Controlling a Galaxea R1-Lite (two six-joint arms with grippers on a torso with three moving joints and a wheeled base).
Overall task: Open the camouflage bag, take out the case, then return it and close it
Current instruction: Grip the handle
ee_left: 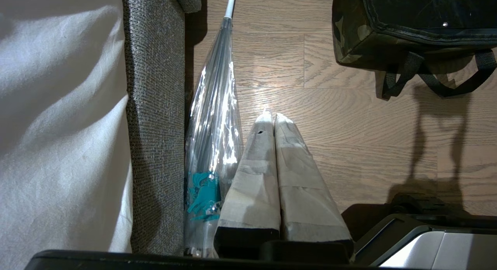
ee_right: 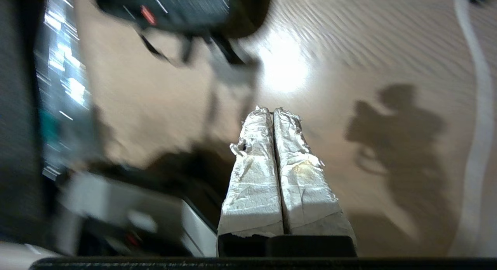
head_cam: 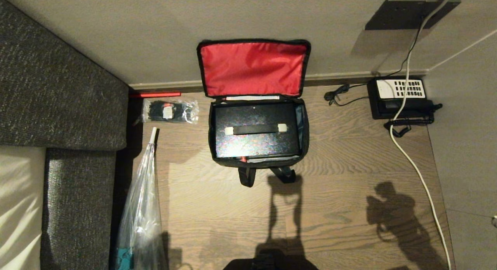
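With the bag (head_cam: pixel 258 153) standing open on the floor (head_cam: pixel 349 192) and the case (head_cam: pixel 256 132) sitting inside, my right fingers (ee_right: pixel 273 111) are hanging closed and empty, so closing the lid is remaining.

- No text, brand, number or sign can be read in any view.
- Telephone (head_cam: pixel 400 99), at 3 o'clock from the bag (head_cam: pixel 258 107): white keypad, key markings too small to read.
- Case (head_cam: pixel 256 130) inside the bag: no legible marking on its lid.
- White strip (head_cam: pixel 252 97) at the base of the bag's red lid lining, 12 o'clock from the case: any print cannot be made out.
- Umbrella (ee_left: pixel 211 146): teal print, no letters discernible.
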